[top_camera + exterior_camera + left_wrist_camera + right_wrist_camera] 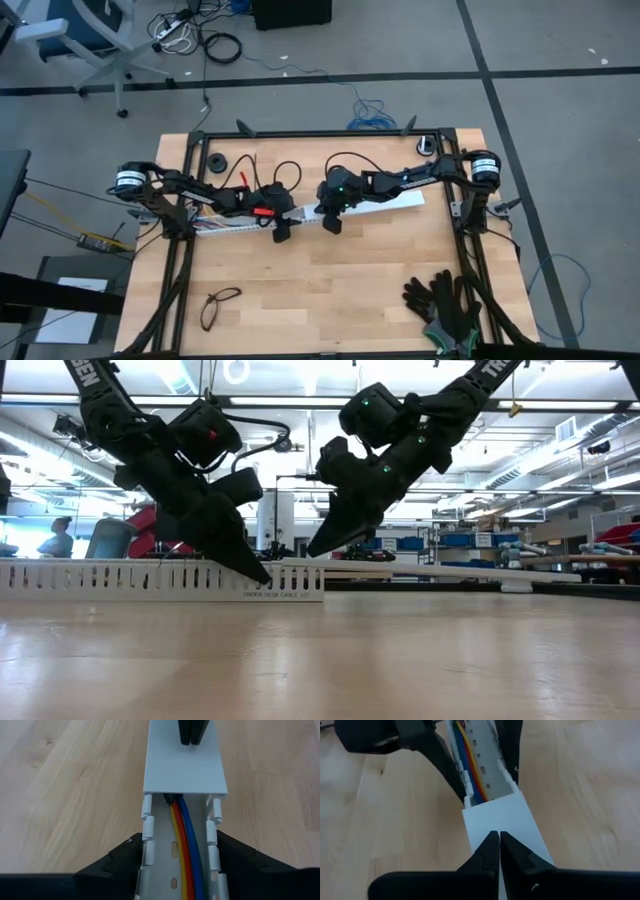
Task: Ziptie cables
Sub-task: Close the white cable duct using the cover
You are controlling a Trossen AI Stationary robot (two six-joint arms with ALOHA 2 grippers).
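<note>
A white slotted rail (170,870) lies on the wooden table, and the cables (186,845), blue, orange and yellow, run inside its channel. A flat white cover (185,770) sits over the rail's further stretch, and the cables vanish under it. My left gripper (283,228) straddles the rail just before the cover's end. My right gripper (498,851) is shut and slants down, its tips over the cover (495,817) near that end. In the low view its tips (312,550) stand very close above the cover (450,571). My left gripper holds the rail by its two slotted side walls (147,835), one finger (115,865) outside each wall, just short of the cover's end. The fingers slant down along the rail. The rail rests flat on the table. My right gripper: I cannot tell whether its shut tips touch the cover.
Black-framed glasses (218,305) lie near the front left. Dark gloves (445,305) lie at the front right. A small black ring (216,163) sits at the back left. The table's black frame (330,133) runs along its far edge.
</note>
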